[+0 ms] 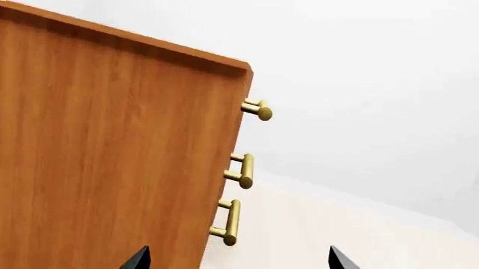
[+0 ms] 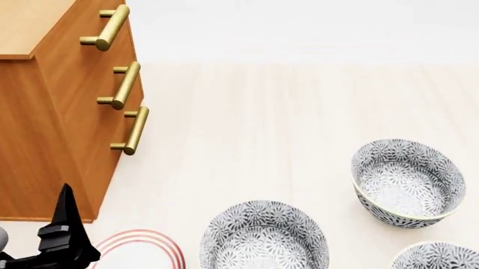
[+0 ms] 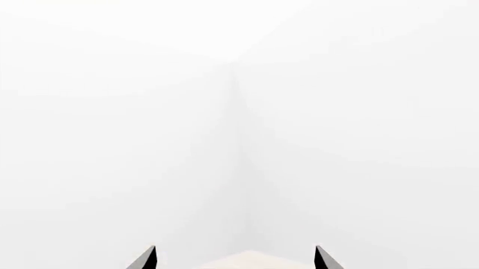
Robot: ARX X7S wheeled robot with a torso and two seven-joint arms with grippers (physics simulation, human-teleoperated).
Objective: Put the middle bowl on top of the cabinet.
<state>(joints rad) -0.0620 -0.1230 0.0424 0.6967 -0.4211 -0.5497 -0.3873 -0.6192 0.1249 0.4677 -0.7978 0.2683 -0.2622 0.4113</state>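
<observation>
left gripper [image 1: 238, 259]: gaping wide, holding nothing, facing the cabinet [image 1: 112, 151] side
right gripper [image 3: 235, 258]: spread wide, empty, facing blank white wall
middle bowl [image 2: 263, 238]: sitting on pale table [image 2: 284, 123], right of left gripper, between red-ringed plate [image 2: 146, 246] and other bowls
writing: none readable

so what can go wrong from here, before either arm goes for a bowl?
1. Three look-alike bowls: the middle bowl could be confused with the one at right or the one cut off at the corner.
2. The left gripper sits close beside the cabinet, near its brass handles; lifting could clip them.
3. The red-ringed plate lies close to the middle bowl and could get nudged.
</observation>
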